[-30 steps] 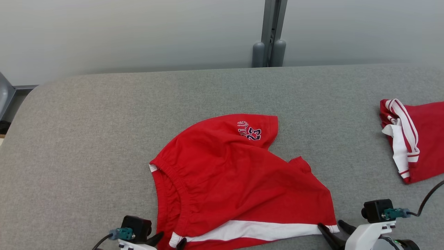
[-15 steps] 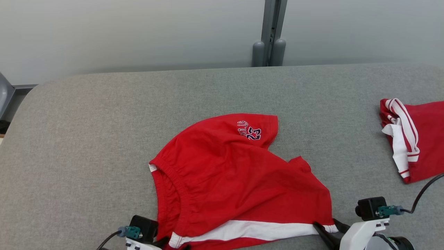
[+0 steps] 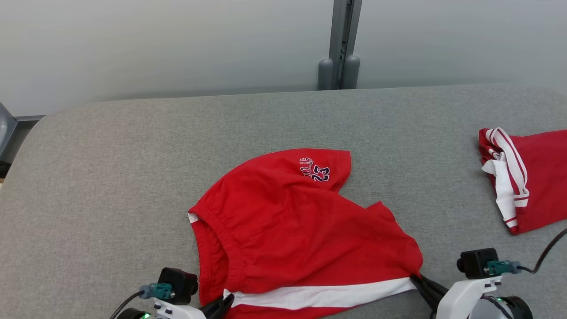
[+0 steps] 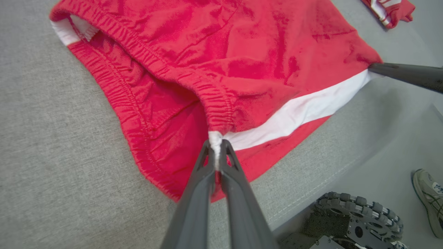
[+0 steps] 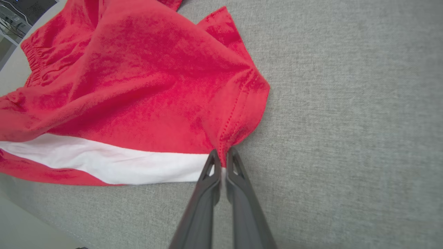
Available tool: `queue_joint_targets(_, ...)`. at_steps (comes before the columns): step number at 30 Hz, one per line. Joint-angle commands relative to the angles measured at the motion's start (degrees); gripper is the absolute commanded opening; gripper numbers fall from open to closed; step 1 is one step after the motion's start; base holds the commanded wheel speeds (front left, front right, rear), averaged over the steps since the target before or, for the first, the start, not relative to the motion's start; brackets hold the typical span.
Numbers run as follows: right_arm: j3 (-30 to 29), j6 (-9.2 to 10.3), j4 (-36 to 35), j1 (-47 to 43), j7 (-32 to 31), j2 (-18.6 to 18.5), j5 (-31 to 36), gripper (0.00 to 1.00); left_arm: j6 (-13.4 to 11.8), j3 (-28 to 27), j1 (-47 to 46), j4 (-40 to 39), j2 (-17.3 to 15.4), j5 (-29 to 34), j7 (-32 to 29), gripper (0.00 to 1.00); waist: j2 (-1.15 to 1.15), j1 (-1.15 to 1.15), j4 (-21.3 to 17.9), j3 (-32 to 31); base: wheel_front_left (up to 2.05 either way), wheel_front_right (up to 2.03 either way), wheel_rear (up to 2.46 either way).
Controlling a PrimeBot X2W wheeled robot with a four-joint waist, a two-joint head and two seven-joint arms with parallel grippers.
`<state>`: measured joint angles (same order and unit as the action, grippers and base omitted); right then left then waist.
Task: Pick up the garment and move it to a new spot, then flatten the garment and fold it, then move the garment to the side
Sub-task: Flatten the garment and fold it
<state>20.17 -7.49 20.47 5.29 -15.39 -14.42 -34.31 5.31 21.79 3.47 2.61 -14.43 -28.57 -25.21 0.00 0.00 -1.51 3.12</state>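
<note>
1. The garment [image 3: 301,230], a pair of red shorts, lies on the grey table [image 3: 133,155], at the middle of its near edge and between the two arms.
2. Its long axis runs left to right, along the white stripe [image 3: 319,294] that follows the near side.
3. The elastic waistband [image 3: 217,235] is at the left end, with its opening facing the robot's left. The leg hem is at the right end.
4. The other leg points away towards the far right and carries the printed number [image 3: 320,172] (its digits are tilted in the head view).
5. The left pincer [image 4: 216,147] is clenched on the near corner of the waistband, where the white stripe ends. A small white tuft of cloth is pinched between its fingertips.
6. The right pincer [image 5: 223,155] is clenched on the hem corner at the stripe's other end, and the red cloth bunches just above its tips.
7. The stripe runs nearly straight between the two grips, and the cloth beyond it is wrinkled and partly doubled over.
8. A second red garment [image 3: 531,177] with white trim lies well apart at the table's right edge.
9. The left wrist view takes in a shoe [image 4: 427,197] on the floor beside a roller-rimmed wheel [image 4: 356,214].
</note>
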Motion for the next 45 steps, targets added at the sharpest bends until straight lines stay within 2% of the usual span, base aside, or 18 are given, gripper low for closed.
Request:
queue_joint_targets(1, -0.8, -0.02, -0.6, -0.1, 1.0, -0.6, 0.6, 0.00, 0.0, -0.8, 0.8, -1.3, -0.6, -0.8, 0.4, 0.00, 0.00, 0.00, 0.0, -0.2, 0.00, 0.00, 0.00)
queue_joint_targets(9, -2.6, -0.02, -3.2, -0.4, 2.2, -0.7, 1.4, 0.00, 0.1, -1.9, 1.0, -6.0, -1.5, -2.3, 0.9, 0.00, 0.00, 0.00, 0.5, -0.9, 0.00, 0.00, 0.00)
queue_joint_targets(13, -3.6, -0.02, -6.0, 1.7, 3.3, -0.7, 1.4, 0.00, 0.8, -2.6, -2.1, -8.3, -2.3, -3.7, 1.5, 0.00, 0.00, 0.00, 0.4, -0.6, 0.00, 0.00, 0.00)
queue_joint_targets(21, -4.9, -0.02, -8.3, 11.5, 2.7, -2.5, -0.2, 0.00, 1.8, -5.7, -16.1, -7.1, -5.8, -6.9, 0.8, 0.00, 0.00, 0.00, -0.3, 3.5, 0.00, 0.00, 0.00)
queue_joint_targets(27, -2.6, -0.02, -5.3, 24.9, 1.0, -3.5, -4.2, 0.00, 2.1, -5.4, -32.3, 0.4, -7.8, -9.1, -1.2, 0.00, 0.00, 0.00, -1.3, 9.6, 0.00, 0.00, 0.00)
queue_joint_targets(31, 0.2, -0.02, -1.8, 36.2, 0.8, -4.0, -7.7, 0.00, 2.1, -3.7, -44.8, 7.0, -9.5, -8.3, -2.2, 0.00, 0.00, 0.00, -2.0, 14.8, 0.00, 0.00, 0.00)
queue_joint_targets(38, 3.4, 0.00, 7.4, 56.7, 5.5, -3.0, -12.0, 0.00, 2.1, -2.1, -65.5, 18.6, -10.7, -6.2, -1.3, 0.00, 0.00, 0.00, -3.0, 23.2, 0.00, 0.00, 0.00)
queue_joint_targets(43, 5.9, 0.05, 14.8, 70.3, 10.5, -3.3, -9.8, 0.00, 2.1, -0.9, -78.5, 25.9, -10.5, -4.1, -0.3, 0.00, 0.00, 0.00, -3.3, 28.0, 0.00, 0.00, 0.00)
queue_joint_targets(45, 5.6, 0.07, 18.8, 77.7, 15.4, -3.5, -9.2, 0.00, 2.1, 0.0, -85.0, 29.8, -10.0, -3.2, 0.7, 0.00, 0.00, 0.00, -2.9, 29.9, 0.00, 0.00, 0.00)
